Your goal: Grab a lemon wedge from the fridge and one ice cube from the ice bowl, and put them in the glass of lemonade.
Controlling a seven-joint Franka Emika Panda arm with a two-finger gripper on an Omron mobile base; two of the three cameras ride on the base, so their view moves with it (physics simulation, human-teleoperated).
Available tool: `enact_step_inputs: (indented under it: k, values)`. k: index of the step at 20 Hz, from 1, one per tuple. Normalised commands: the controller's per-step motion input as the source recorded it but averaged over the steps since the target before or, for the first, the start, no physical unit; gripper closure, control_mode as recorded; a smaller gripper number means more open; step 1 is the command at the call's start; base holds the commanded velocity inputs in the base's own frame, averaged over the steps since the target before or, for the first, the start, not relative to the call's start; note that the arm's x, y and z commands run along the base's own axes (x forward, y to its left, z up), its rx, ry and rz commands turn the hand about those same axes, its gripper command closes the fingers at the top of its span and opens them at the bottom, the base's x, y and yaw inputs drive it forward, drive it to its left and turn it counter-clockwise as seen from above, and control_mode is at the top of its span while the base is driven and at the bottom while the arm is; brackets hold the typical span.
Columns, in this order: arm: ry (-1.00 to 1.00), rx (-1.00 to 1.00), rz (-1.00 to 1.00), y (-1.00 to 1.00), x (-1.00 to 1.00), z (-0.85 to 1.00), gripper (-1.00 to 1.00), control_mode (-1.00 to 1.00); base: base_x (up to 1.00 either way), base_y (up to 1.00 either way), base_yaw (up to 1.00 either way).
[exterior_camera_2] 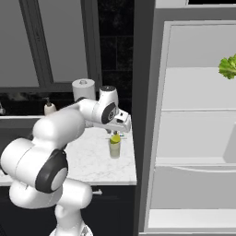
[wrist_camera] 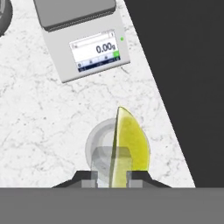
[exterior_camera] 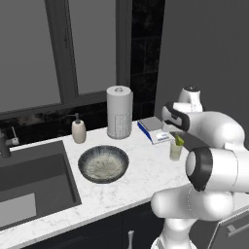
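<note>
White marble counter [exterior_camera: 141,177], ice bowl [exterior_camera: 103,164], glass of lemonade [exterior_camera: 175,151], scale [exterior_camera: 153,130], paper towel roll [exterior_camera: 119,112], soap dispenser [exterior_camera: 79,130]

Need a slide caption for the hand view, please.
Gripper holds an ice cube directly above the glass of lemonade, beside a kitchen scale.

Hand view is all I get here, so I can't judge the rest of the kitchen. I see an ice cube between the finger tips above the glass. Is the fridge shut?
Observer: No, the fridge stands open, white shelves showing.
Operator: Anything left on them?
Observer: A frilly leafy green sits at an upper shelf's right edge.
Operator: Where's the ice bowl from the glass?
Observer: The ice bowl lies left of the glass of lemonade, between it and the sink. The gripper holds an ice cube right at the glass's mouth.
</note>
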Motion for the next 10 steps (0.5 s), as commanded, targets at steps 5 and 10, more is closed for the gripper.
enact_step_inputs:
  k: [5, 10]
  values:
    - [0.11, 0.0, 0.0, 0.0, 0.15, 0.0, 1.0, -1.0, 0.0, 0.0, 0.0]
    - [0.04, 0.0, 0.0, 0.0, 0.09, 0.0, 1.0, -1.0, 0.0, 0.0, 0.0]
